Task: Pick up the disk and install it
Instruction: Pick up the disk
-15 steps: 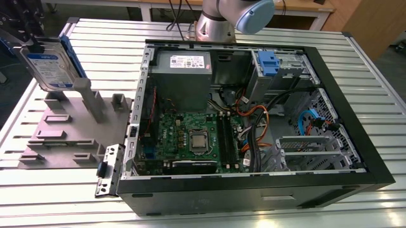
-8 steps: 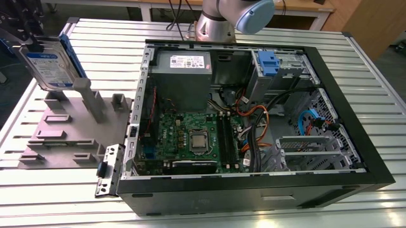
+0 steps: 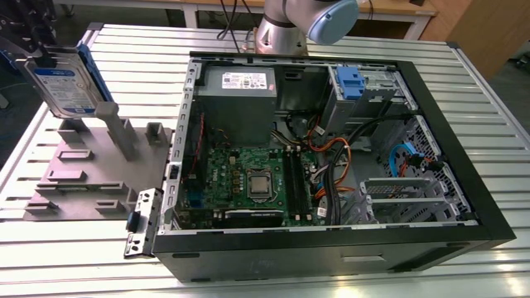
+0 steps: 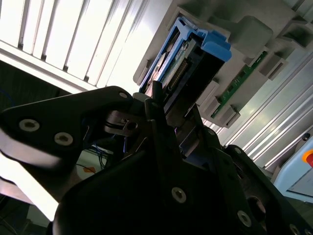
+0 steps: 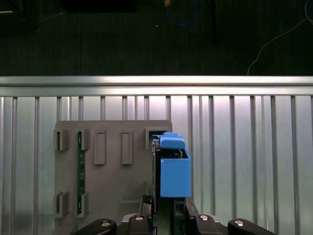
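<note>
Now at the pincer (image 5: 165, 208): shut, by the look of it, with one finger on each flat side of the disk (image 5: 173, 174); near end of the disk pinched between the fingers in both wrist views.
Disk (image 3: 59, 84): up on its edge and a bit tilted, at the upper left of the exterior view; white-and-blue label facing out, blue rail (image 3: 95, 71) down one side.
Under the disk: grey stand (image 3: 83, 171) with little slots and a tall post (image 3: 116, 127); post just beside the low corner of the disk; touching or not, cannot tell.
Step in hand, as a guess: lifting the disk clear of the stand.
Doing it well: firm squeeze on the flat sides; straight up and slow, with no twisting, to keep every corner off the post and the slots.
Watch out for: slipping of smooth metal between thin fingers; a knock on the post.
Further out: open computer case (image 3: 290, 254) across the middle and right of the exterior view, well apart from the disk; blue latch (image 3: 351, 84) near its upper right; loose cables (image 3: 336, 149) in its middle.
</note>
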`<state>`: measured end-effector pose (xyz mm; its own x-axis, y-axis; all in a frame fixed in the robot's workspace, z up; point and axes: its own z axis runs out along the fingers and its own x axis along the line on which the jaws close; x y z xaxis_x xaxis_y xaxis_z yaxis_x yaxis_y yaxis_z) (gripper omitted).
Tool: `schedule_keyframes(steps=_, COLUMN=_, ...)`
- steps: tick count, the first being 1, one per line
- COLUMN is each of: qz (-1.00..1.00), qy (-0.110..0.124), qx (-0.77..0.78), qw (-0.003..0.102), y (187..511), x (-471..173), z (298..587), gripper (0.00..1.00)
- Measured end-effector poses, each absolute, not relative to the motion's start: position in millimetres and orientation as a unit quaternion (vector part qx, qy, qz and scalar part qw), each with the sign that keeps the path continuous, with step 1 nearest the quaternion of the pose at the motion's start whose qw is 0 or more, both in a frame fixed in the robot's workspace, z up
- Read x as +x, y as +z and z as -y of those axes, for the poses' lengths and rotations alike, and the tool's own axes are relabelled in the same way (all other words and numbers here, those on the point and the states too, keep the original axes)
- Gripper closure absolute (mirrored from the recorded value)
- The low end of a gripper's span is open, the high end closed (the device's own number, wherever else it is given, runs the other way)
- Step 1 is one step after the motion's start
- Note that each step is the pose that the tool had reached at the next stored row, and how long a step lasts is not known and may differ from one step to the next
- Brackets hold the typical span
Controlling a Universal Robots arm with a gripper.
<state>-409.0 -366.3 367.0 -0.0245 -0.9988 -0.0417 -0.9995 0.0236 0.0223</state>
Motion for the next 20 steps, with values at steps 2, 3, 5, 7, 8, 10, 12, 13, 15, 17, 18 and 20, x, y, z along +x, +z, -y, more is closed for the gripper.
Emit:
schedule_keyframes(steps=2, qz=-0.715, qy=0.023, qx=-0.698, qw=0.007, y=367.7, x=-409.1, z=366.4, gripper=0.65)
schedule_keyframes(steps=3, qz=-0.715, qy=0.023, qx=-0.698, qw=0.007, y=368.4, x=-409.0, z=366.3, gripper=0.65)
schedule_keyframes(steps=5, qz=-0.715, qy=0.023, qx=-0.698, qw=0.007, y=369.9, x=-409.0, z=366.3, gripper=0.65)
schedule_keyframes(steps=7, qz=-0.715, qy=0.023, qx=-0.698, qw=0.007, y=372.0, x=-409.0, z=366.3, gripper=0.65)
schedule_keyframes(steps=8, qz=-0.715, qy=0.023, qx=-0.698, qw=0.007, y=373.1, x=-409.0, z=366.3, gripper=0.65)
schedule_keyframes(steps=10, qz=-0.715, qy=0.023, qx=-0.698, qw=0.007, y=374.6, x=-409.0, z=366.3, gripper=0.65)
schedule_keyframes(steps=12, qz=-0.715, qy=0.023, qx=-0.698, qw=0.007, y=376.5, x=-409.0, z=366.3, gripper=0.65)
schedule_keyframes(steps=13, qz=-0.715, qy=0.023, qx=-0.698, qw=0.007, y=377.2, x=-409.0, z=366.3, gripper=0.65)
schedule_keyframes(steps=15, qz=-0.715, qy=0.022, qx=-0.698, qw=0.007, y=377.9, x=-409.1, z=366.3, gripper=0.65)
schedule_keyframes(steps=17, qz=-0.715, qy=0.022, qx=-0.698, qw=0.007, y=378.2, x=-409.0, z=366.3, gripper=0.65)
schedule_keyframes(steps=18, qz=-0.715, qy=0.022, qx=-0.698, qw=0.007, y=378.2, x=-409.1, z=366.3, gripper=0.65)
schedule_keyframes(steps=20, qz=-0.715, qy=0.022, qx=-0.698, qw=0.007, y=378.2, x=-409.1, z=366.3, gripper=0.65)
